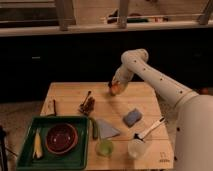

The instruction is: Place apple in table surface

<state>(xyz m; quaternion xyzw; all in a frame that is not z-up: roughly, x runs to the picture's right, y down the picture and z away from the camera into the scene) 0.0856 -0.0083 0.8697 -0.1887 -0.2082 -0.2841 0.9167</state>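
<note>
The apple point(116, 89) is a small orange-red fruit with a yellowish patch, held in my gripper point(115, 86) at the far middle of the light tan table surface point(145, 102). The white arm reaches in from the right and bends down to it. The gripper is shut on the apple. I cannot tell whether the apple touches the wood.
A green tray point(80, 155) at the front left holds a dark red bowl point(61, 138) and a yellow item point(38, 144). A green cup point(104, 147), a pale cup point(136, 148), a brush point(149, 129), a blue sponge point(132, 117), a grey cloth point(106, 129) and dark utensils point(87, 104) lie on the table.
</note>
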